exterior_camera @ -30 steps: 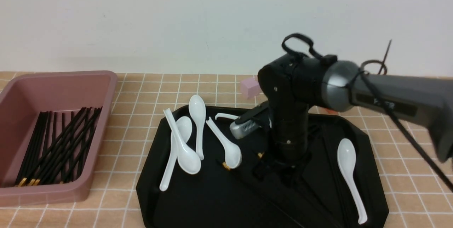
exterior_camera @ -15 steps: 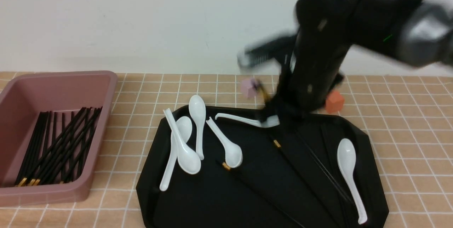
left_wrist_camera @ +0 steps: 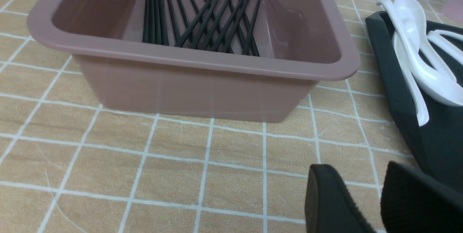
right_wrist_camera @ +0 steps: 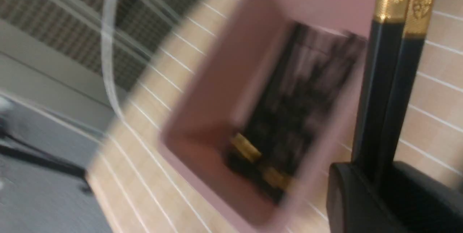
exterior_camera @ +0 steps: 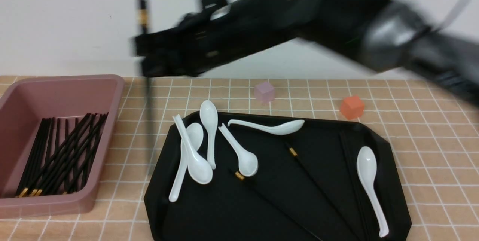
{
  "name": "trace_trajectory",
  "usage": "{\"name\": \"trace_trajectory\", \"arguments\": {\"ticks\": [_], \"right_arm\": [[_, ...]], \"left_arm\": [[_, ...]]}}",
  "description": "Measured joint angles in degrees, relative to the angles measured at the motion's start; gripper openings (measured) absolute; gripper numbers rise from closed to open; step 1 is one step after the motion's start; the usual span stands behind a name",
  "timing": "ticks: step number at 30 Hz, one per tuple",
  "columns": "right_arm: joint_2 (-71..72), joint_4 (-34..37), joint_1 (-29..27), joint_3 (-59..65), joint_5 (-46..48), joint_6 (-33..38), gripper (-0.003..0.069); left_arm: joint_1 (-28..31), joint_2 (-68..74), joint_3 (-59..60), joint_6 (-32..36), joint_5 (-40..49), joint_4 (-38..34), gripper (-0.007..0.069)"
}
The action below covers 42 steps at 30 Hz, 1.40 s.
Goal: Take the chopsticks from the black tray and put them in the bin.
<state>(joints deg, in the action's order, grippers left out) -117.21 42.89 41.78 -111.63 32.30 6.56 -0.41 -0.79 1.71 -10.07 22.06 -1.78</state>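
In the air between the bin (exterior_camera: pixel 112 84) and the black tray (exterior_camera: pixel 224 211): two chopsticks (right_wrist_camera: pixel 383 92) stand upright, gold bands up, clamped in the right fingers (right_wrist_camera: pixel 376 178).
In the bin: a pile of chopsticks (exterior_camera: pixel 60 151) on its floor.
On the tray: other chopsticks (exterior_camera: pixel 293 152) among white spoons (exterior_camera: pixel 194 155), barely showing against the black.
Left fingers (left_wrist_camera: pixel 361 182): slightly parted, empty, low over the counter (left_wrist_camera: pixel 181 146) near the bin.
Blurred: the right arm (exterior_camera: pixel 299 20), smeared by motion.
Change: a second ago that arm was down on the tray; it has swung left.
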Motion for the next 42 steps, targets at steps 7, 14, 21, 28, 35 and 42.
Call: {"name": "trace_trajectory", "arguments": {"ticks": [7, 14, 21, 28, 35, 42], "right_arm": [[-11.82, 7.66, 6.21, -10.44, -16.21, 0.53, 0.0128], [-21.47, 10.15, 8.75, -16.78, -27.14, 0.55, 0.0128], [-26.69, 12.24, 9.81, -16.97, -29.52, 0.49, 0.0137], [-26.74, 10.64, 9.48, -17.02, -22.65, 1.41, 0.0353], [-22.84, 5.21, 7.75, -17.02, -11.59, 4.25, 0.0463], [-12.12, -4.53, 2.28, -17.06, 7.36, 4.56, 0.0271]], "left_arm": [[0.00, 0.00, 0.00, 0.00, 0.00, 0.00, 0.0239], [0.00, 0.00, 0.00, 0.00, 0.00, 0.00, 0.0239], [0.00, 0.00, 0.00, 0.00, 0.00, 0.00, 0.0239], [0.00, 0.00, 0.00, 0.00, 0.00, 0.00, 0.0239], [0.00, 0.00, 0.00, 0.00, 0.00, 0.00, 0.0239], [0.00, 0.00, 0.00, 0.00, 0.00, 0.00, 0.0239]]}}
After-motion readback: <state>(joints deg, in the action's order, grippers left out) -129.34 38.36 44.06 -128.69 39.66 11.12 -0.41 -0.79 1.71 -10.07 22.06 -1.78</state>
